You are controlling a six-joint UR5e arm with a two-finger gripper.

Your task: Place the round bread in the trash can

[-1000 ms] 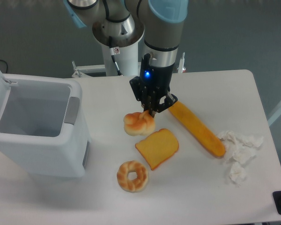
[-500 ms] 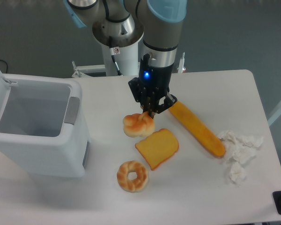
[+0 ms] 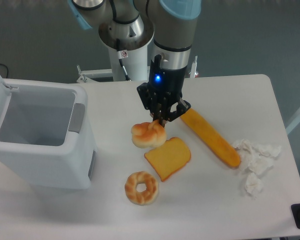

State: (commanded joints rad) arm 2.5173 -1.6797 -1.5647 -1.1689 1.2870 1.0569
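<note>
Camera: round bread (image 3: pixel 148 135) slightly lifted.

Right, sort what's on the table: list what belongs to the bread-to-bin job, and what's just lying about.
Belongs to the job:
- round bread, at the gripper tips
- trash can, lid open, at the table's left

Just lying about:
- ring-shaped bread
- toast slice
- long loaf
- crumpled tissue

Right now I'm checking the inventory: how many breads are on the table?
3, not counting the round bun held in the gripper: the toast slice, the ring bread in front, the long loaf to the right.
</note>
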